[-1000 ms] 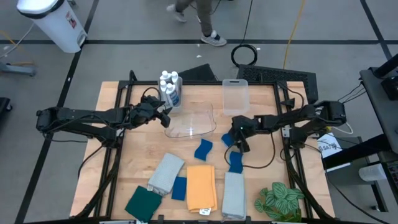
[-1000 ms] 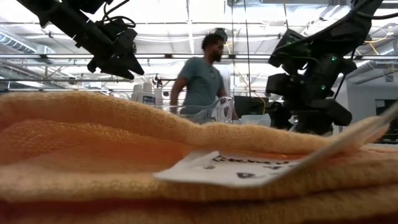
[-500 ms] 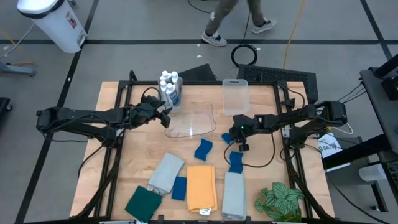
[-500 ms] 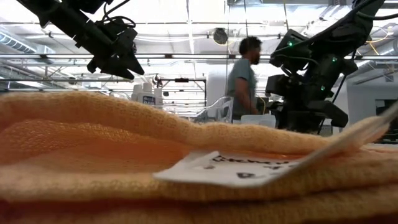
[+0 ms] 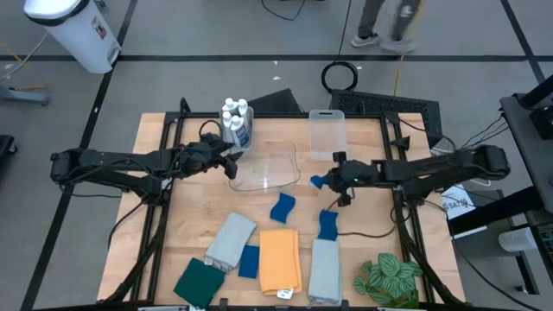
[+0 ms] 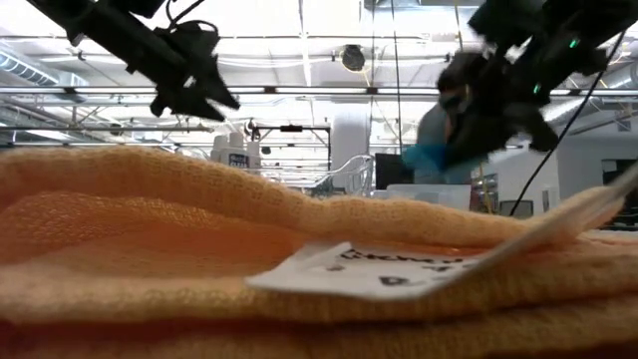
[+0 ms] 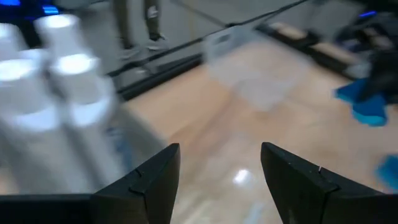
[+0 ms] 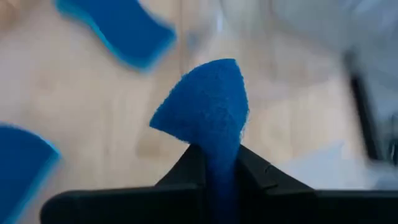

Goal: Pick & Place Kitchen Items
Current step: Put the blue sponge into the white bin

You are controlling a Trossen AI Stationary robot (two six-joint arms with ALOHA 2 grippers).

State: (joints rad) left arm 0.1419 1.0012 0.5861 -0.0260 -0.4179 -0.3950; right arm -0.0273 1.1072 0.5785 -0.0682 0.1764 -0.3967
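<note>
Sponges are what you are moving now: your right gripper has pinched one wavy blue sponge between its fingers, and the right wrist view shows the blue foam squeezed tight and folded up past the fingertips, lifted clear of the wood. You hold it in the air just beside the right edge of the clear curved bin, with the taller clear bin a little beyond it. Two more blue sponges lie on the table, one near the middle and one nearer the front, ahead of the folded cloths: grey, orange, a second grey, a small blue one and dark green. Your left gripper waits with its fingers spread and empty, close to the white bottles at the back of the table. You look to be in the carry step, pick done and place still to come. Next you need to bring the sponge over whichever bin you mean to fill, get it inside the rim, and only then let go; the foam is pinched thin, so it may spring and bounce on release.
</note>
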